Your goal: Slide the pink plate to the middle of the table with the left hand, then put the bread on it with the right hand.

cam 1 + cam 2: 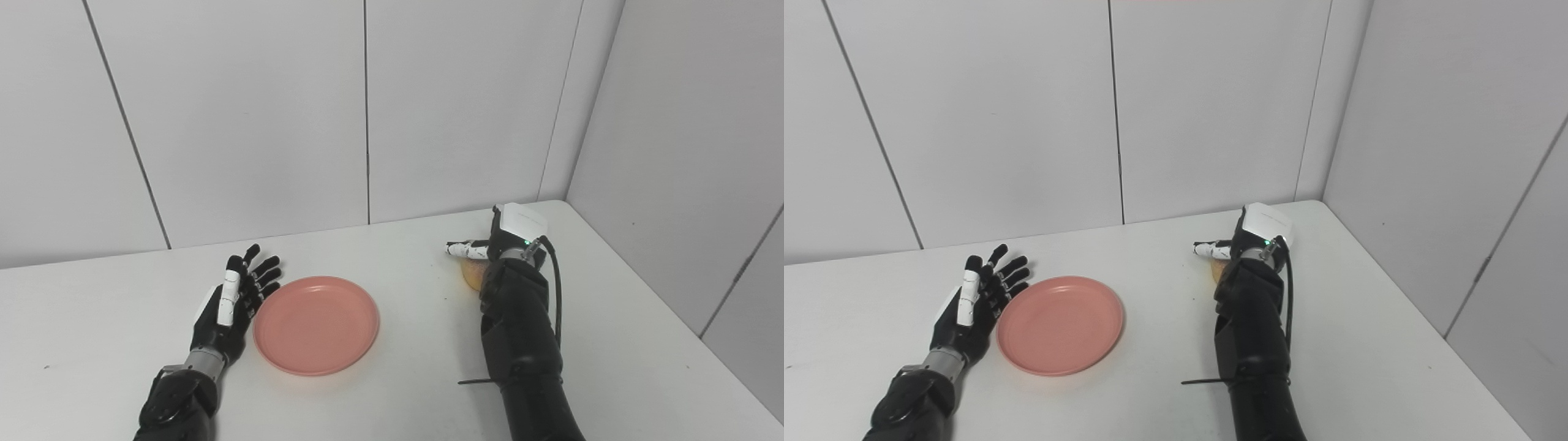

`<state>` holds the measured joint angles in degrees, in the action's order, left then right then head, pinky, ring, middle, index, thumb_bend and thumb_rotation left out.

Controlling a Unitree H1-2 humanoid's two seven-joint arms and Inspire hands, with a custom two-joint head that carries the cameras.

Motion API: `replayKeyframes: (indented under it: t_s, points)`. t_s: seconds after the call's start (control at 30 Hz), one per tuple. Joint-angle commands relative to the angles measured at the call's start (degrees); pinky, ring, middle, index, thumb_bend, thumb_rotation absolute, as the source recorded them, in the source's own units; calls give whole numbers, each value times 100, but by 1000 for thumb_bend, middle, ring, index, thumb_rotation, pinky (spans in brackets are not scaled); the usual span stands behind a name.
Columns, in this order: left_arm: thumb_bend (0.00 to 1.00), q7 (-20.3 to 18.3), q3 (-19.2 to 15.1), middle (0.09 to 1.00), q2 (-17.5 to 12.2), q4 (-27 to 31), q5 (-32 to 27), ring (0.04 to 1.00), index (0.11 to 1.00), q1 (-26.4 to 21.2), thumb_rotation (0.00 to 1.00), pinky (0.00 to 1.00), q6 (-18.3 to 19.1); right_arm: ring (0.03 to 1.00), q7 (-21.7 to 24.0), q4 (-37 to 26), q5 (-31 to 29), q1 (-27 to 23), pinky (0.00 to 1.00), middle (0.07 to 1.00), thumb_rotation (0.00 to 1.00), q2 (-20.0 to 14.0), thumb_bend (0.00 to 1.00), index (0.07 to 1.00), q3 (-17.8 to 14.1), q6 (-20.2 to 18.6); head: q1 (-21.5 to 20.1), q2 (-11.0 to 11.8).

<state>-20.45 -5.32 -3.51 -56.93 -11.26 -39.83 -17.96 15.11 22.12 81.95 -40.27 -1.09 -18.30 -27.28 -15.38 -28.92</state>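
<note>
The round, smooth pink plate (316, 324) lies flat near mid-table (392, 404), left hand (236, 300) spread just beside it. The right hand (502, 242) covers the golden bread (471, 274); grip and axis unclear.

Table (392, 404): white, plain top, running from the near edge to the far wall.
Far wall (245, 110): pale grey panels, thin dark vertical seams.
Right wall (692, 153): same grey panels, meeting the far wall in a corner.
Light: even, soft shadows.
</note>
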Motion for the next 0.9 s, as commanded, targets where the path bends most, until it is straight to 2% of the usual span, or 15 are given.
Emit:
replayKeyframes:
  t_s: [0.0,0.1,0.17,0.3,0.53,0.67,0.7,0.73,0.77,0.8,0.83,0.87]
  points:
    - [952,-69,-13,890,21,-120,-59,900,973,257,960,897,-4,598,-153,115,-31,-355,369,825,599,-61,951,875,-51,36,14,-20]
    - [944,-43,-11,890,22,-52,-52,900,971,294,960,901,34,575,-204,382,-122,-356,374,800,616,-110,952,875,36,37,30,-30]
    - [943,-36,-2,891,15,-46,-37,901,970,303,963,903,27,597,-298,493,-227,-350,410,783,609,-106,959,872,40,37,44,-39]
    - [944,-45,3,893,8,-49,-36,901,970,313,963,898,16,604,-477,703,-397,-341,413,786,596,-94,959,875,68,36,67,-37]
    - [945,0,10,894,16,-3,-22,902,971,340,964,896,49,633,-902,1162,-740,-318,430,796,593,-236,952,872,352,37,97,-45]
    - [945,6,19,888,12,58,-12,900,970,366,969,889,77,617,-1260,1316,-1090,-296,435,763,571,-321,945,848,543,37,103,-66]
    - [945,5,24,888,11,62,-9,900,970,367,970,890,83,613,-1489,1346,-1311,-272,432,758,567,-358,943,845,640,44,99,-69]
    - [947,5,28,888,11,66,-7,901,970,369,969,894,88,529,-1666,1371,-1494,-255,376,663,481,-391,901,814,727,45,99,-69]
    - [947,1,28,888,12,63,-12,902,969,368,967,898,89,378,-1852,1378,-1737,-232,269,498,276,-422,826,793,796,76,97,-70]
    - [947,-4,31,888,13,61,-12,903,969,367,966,899,88,350,-2043,1399,-1963,-217,250,469,237,-448,813,790,851,109,101,-70]
    - [945,-1,37,890,13,59,-5,904,970,364,968,901,86,294,-2207,1426,-2150,-208,210,468,121,-481,693,727,922,134,101,-70]
    - [947,2,42,890,13,54,0,903,971,360,970,900,80,272,-2329,1453,-2284,-205,193,470,49,-519,597,586,1016,120,104,-74]
